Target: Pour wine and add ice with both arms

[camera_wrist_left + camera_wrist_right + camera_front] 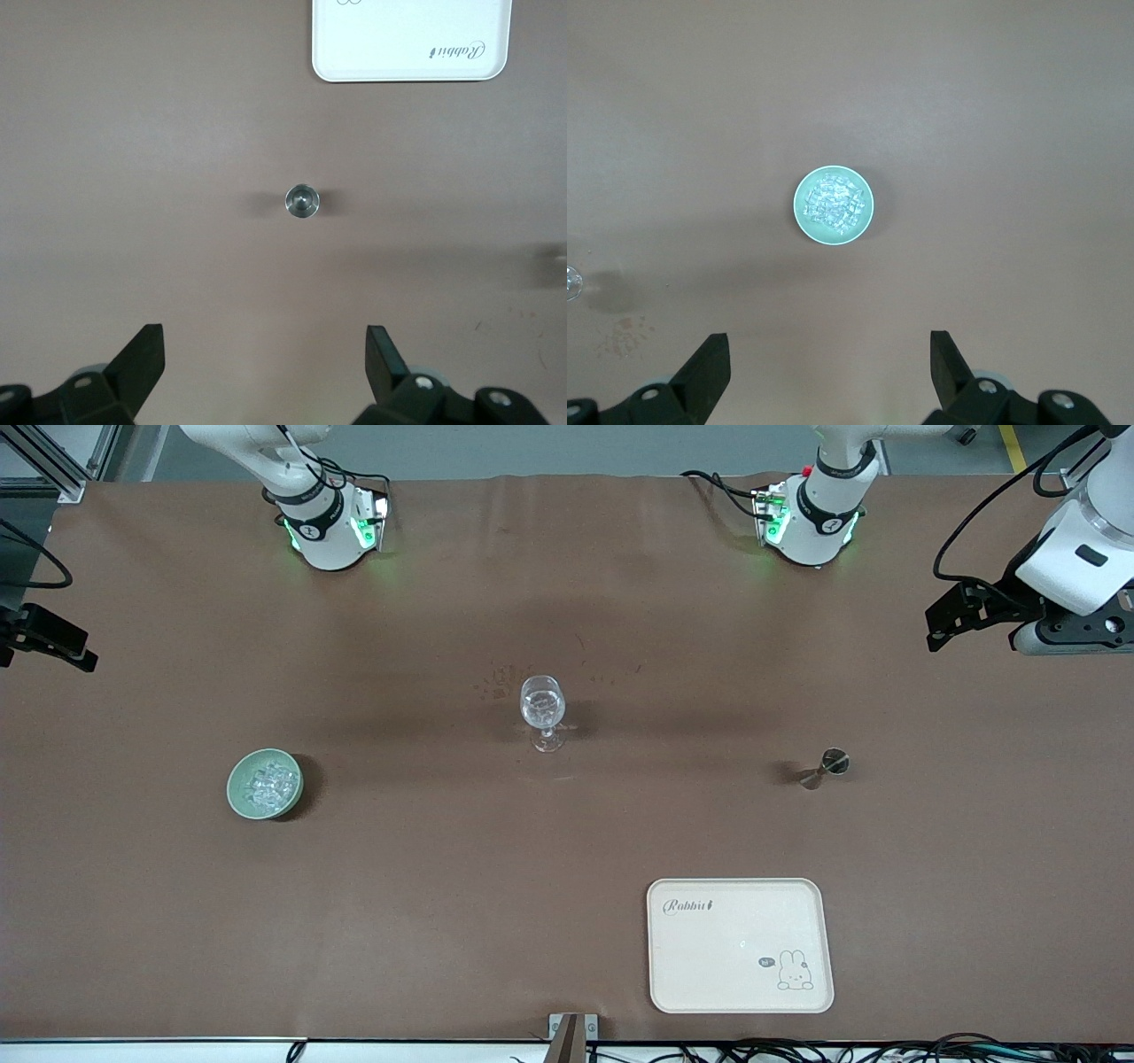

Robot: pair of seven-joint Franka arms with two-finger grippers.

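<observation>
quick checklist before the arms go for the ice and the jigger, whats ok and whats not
1. Left tool open with nothing in it, high over the metal jigger: ok.
2. Right tool open with nothing in it, high over the green bowl: ok.
3. Ice heaped inside the bowl, none spilled on the table: ok.
4. Wine glass upright mid-table, apart from bowl and jigger: ok.
5. Jigger standing upright: ok; whether it holds any liquid: cannot tell.
6. Rabbit tray bare, nearer the front camera than the jigger, out of the path: ok.
</observation>
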